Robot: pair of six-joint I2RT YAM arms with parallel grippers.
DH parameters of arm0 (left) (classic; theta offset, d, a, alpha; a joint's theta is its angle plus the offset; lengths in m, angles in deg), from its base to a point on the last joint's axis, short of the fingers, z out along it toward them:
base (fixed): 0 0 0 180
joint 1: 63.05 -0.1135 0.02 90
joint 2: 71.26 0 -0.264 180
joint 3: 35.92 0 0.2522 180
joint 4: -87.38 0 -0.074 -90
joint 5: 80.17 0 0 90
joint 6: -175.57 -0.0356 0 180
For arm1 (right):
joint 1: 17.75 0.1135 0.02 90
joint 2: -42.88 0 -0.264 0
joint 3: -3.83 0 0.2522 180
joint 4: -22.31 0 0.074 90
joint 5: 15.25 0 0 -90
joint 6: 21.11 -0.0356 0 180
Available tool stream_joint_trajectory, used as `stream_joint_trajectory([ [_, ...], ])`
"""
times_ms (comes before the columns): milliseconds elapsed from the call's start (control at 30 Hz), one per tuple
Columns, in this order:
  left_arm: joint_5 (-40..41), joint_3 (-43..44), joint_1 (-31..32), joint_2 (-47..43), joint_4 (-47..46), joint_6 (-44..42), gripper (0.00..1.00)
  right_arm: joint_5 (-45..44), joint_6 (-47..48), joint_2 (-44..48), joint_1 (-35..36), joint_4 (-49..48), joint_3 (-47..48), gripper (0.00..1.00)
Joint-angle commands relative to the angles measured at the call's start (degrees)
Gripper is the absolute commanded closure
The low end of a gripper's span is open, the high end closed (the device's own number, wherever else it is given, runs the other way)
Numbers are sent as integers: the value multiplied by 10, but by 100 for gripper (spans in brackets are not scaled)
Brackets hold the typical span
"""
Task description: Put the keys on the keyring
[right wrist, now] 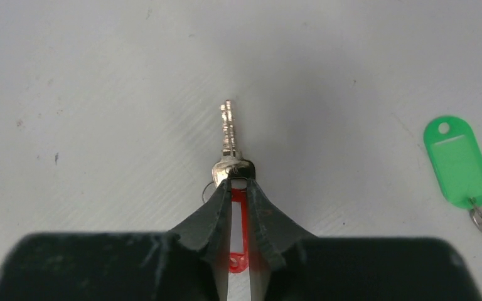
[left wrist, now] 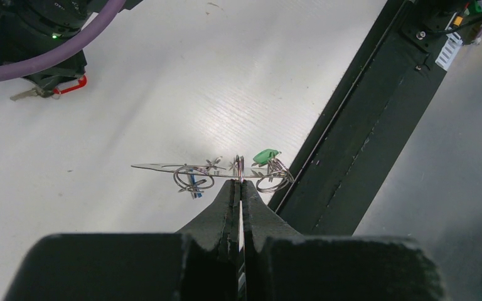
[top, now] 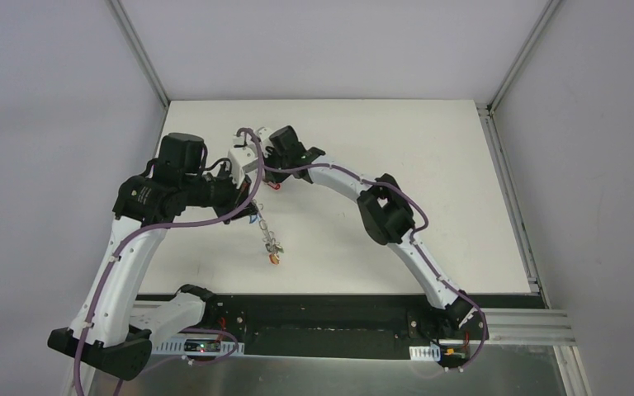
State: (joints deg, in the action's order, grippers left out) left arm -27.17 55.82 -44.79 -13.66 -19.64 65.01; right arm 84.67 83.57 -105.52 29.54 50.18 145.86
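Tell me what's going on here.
The left claw is shut on the keyring, and a few keys dangle from it. The right claw pinches the red-tagged key at its head. A green-tagged key lies loose on the table, not yet threaded.

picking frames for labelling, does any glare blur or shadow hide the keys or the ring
Left wrist: bright glare on the table, keyring sharp but edge-on, a thin line at the left end effector. Right wrist: red-tagged key sharp, soft shadow around it. Top external: even light, hanging keys tiny, hard to read.
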Motion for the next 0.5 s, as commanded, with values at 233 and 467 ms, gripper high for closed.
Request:
stream_joint_trajectory([
  [233, -23, 38, -5, 23, -17, -6, 100, -31, 25, 172, -11, 16, -224, 98],
  [467, -21, 61, -5, 47, -21, -18, 100, -35, 25, 330, -56, -8, -428, 100],
])
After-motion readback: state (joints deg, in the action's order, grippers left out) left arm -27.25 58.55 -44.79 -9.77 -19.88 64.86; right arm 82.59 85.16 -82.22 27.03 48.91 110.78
